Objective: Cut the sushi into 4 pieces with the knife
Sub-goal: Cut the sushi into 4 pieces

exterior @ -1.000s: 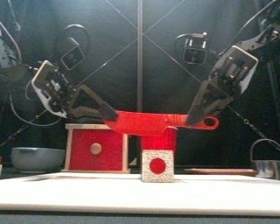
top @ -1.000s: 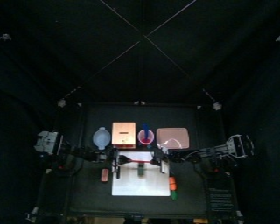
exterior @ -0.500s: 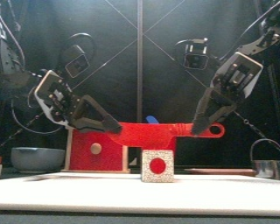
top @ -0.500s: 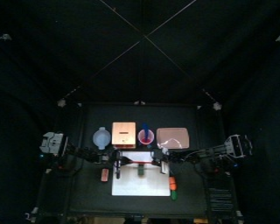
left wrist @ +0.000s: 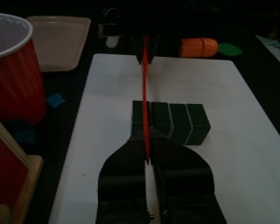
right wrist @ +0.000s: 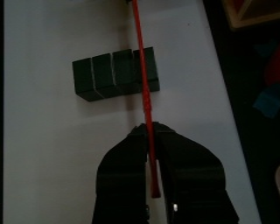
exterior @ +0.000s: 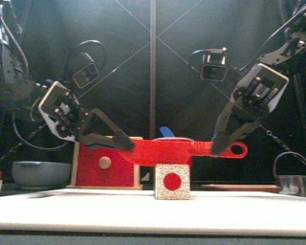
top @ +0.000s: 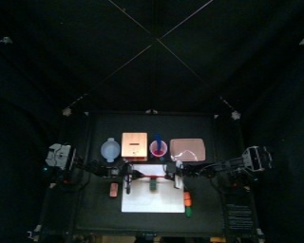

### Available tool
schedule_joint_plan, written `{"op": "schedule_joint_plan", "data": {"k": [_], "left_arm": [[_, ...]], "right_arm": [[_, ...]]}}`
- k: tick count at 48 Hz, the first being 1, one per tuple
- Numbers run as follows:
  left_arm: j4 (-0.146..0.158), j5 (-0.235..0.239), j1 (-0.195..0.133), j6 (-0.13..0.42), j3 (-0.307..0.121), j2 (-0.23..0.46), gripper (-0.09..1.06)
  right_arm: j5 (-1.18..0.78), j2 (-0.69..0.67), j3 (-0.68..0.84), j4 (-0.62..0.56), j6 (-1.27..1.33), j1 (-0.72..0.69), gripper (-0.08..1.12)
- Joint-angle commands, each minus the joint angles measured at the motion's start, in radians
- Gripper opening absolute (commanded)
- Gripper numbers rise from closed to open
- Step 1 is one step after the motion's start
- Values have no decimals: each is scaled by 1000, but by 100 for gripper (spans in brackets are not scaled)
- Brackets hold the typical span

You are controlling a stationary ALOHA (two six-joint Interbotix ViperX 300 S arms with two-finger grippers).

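The dark green sushi roll lies on the white cutting board, with its white and red end toward the front. A red toy knife hangs level right over the roll, its edge at the roll's top; whether they touch I cannot tell. My left gripper is shut on the knife's blade end. My right gripper is shut on the handle end. In both wrist views the knife shows as a thin red line crossing the roll.
Behind the board stand a blue-grey bowl, the wooden box with its red drawer front, the red cup and the pink tray. An orange toy lies right of the board.
Both grippers have lowered the red knife, level, from well above the roll down to its top. The roll has not moved.
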Motion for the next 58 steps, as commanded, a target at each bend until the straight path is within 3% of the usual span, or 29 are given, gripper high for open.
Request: {"op": "schedule_joint_plan", "data": {"k": [1, 23, 38, 47, 58], "left_arm": [[-5, 20, -2, 0, -37, 6, 27], [-25, 94, -18, -2, -64, 58, 27], [-75, 132, -26, 0, -67, 89, 27], [-101, 135, -17, 11, -69, 101, 27], [-94, 144, 15, 12, -69, 91, 27]], "right_arm": [[-3, -5, -21, 3, 2, 0, 5], [-3, 31, -35, 5, 3, 20, 5], [-3, 133, -41, 5, 2, 21, 5], [-3, 146, -37, 3, 2, 15, 5], [-2, 109, -35, -29, -2, -49, 5]]}}
